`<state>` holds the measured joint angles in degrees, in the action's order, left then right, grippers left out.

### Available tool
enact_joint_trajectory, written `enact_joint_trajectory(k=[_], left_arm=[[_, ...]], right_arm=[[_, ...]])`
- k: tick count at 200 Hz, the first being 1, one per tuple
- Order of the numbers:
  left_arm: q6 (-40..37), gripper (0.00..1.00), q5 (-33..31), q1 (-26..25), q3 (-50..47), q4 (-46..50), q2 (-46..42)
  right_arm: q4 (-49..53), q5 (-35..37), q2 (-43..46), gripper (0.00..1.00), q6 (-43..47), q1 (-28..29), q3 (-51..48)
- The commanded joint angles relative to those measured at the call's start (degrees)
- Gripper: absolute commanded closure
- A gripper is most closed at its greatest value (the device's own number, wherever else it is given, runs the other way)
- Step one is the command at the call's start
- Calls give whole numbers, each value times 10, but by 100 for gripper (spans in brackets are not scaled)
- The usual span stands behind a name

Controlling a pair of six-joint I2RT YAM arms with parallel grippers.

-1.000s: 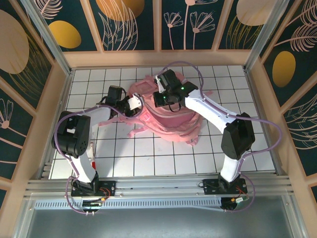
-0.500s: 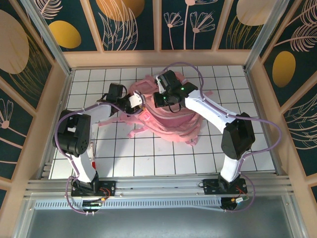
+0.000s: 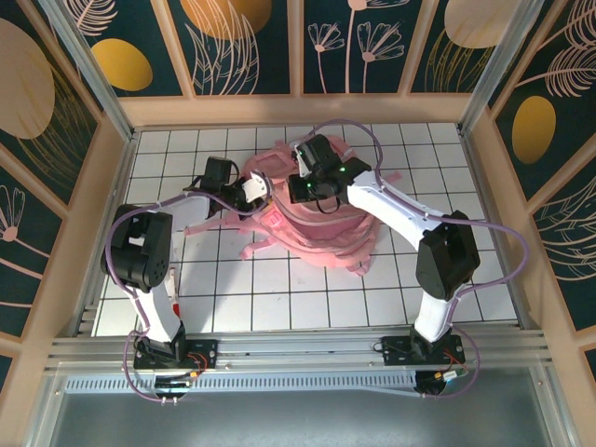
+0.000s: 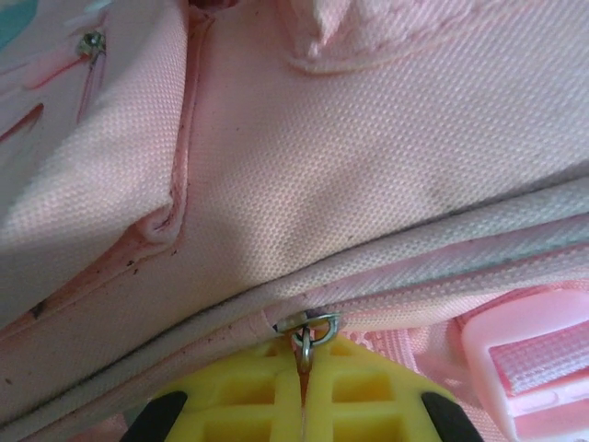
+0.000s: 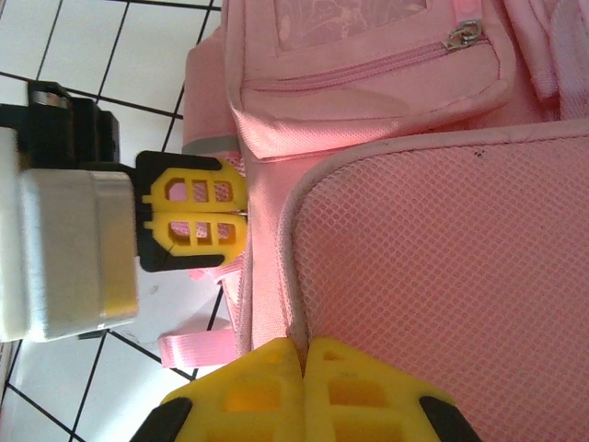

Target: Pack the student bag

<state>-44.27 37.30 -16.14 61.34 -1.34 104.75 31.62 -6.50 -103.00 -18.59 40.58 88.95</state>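
The bag lies slumped on the far middle of the table. The left gripper is at the bag's left side, its fingers pressed together and clamped on a zipper pull. The right gripper is over the bag's top, just right of the left one. Its fingers are together too, pinching the bag's piped edge.
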Motion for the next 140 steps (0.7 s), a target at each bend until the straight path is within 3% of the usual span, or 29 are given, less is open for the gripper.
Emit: enact_joint_trajectory(k=[1,59,140], left_arm=[[21,100,54,-3,-23,-32,-48],[100,100,64,-9,-118,-111,-151],[209,100,68,-88,-173,-154,-203]], right_arm=[[-42,25,8,100,-19,11,-10],[-93,11,-61,100,-33,28,34],[-154,20,-144,100,-88,27,79]])
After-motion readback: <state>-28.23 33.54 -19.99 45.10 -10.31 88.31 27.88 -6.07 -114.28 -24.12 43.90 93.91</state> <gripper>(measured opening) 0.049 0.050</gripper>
